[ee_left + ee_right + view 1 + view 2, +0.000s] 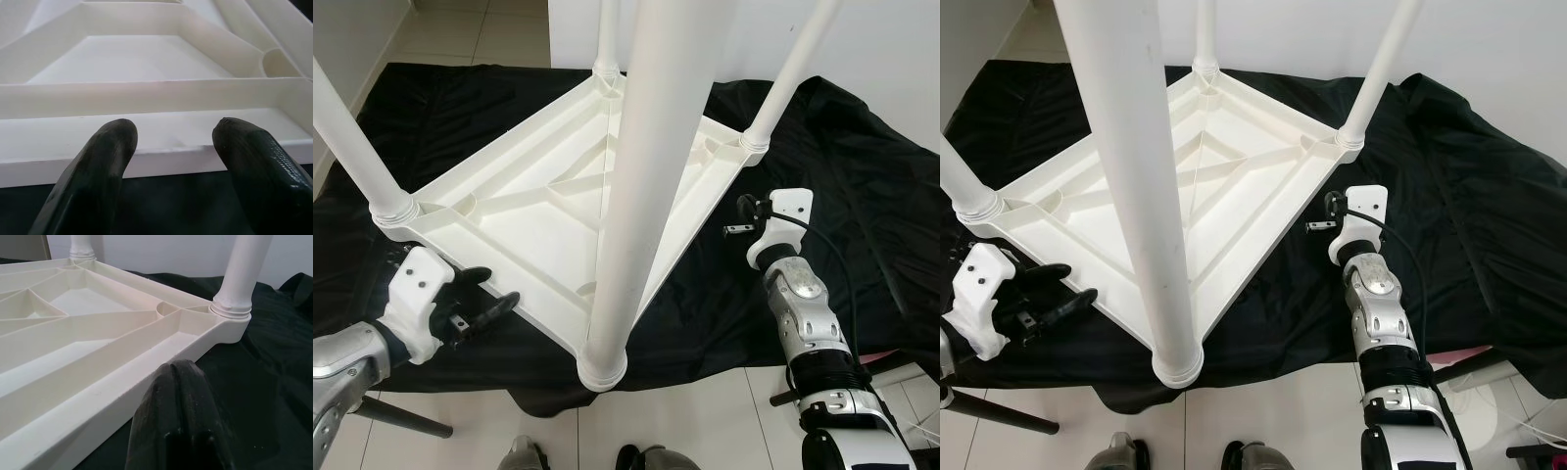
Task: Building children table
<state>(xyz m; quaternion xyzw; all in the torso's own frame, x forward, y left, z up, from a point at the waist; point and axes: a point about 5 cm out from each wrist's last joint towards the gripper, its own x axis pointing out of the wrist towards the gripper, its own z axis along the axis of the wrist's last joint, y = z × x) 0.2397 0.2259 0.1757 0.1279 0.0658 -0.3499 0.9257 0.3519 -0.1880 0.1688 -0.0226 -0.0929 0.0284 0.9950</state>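
A white plastic children's table (533, 211) lies upside down on a black cloth (862, 196), with its ribbed underside facing up. Its legs stand upward: the near leg (636, 196), the left leg (347, 132), the far leg (607, 39) and the right leg (788, 73). My left gripper (495, 291) is open at the table's near-left rim (146, 161), fingertips (115, 142) just over the edge. My right gripper (177, 372) is shut with nothing in it, low over the cloth beside the right rim, near the right leg's socket (230, 308).
The black cloth covers a larger table under and around the children's table, rumpled at the right. Pale tiles (705, 411) lie in front of it and a white wall (1489, 49) stands behind. A dark leg of the larger table shows at the lower left. My feet (524, 452) are at the cloth's near edge.
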